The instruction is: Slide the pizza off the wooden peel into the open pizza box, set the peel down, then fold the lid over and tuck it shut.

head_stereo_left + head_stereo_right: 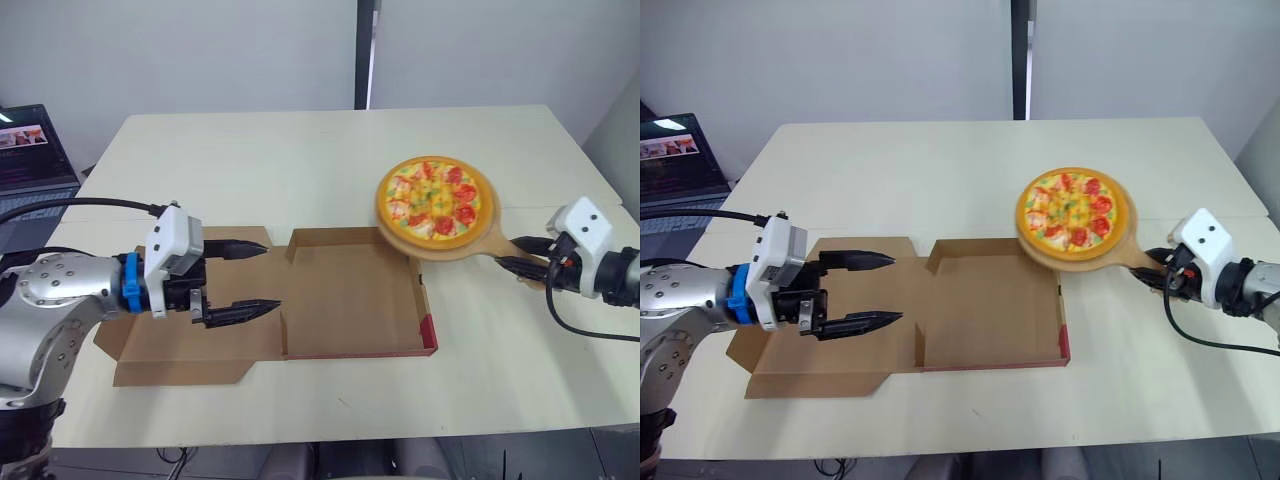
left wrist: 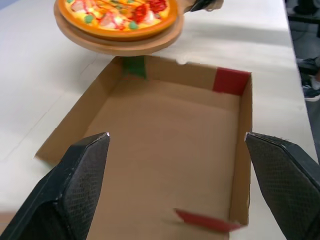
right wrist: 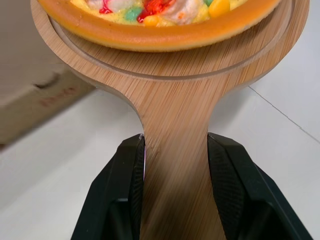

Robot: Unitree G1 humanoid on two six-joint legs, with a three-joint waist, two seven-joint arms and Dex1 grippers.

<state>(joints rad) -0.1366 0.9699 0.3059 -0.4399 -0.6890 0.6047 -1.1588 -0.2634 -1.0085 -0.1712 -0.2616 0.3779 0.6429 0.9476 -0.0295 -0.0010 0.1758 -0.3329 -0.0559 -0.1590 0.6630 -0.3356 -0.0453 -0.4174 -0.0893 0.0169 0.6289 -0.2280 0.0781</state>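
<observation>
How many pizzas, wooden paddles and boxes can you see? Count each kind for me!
pizza: 1
wooden peel: 1
pizza box: 1
Total: 3

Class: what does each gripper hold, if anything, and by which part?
The right gripper clamps the wooden peel by its handle. The left gripper is open over the pizza box, holding nothing.
</observation>
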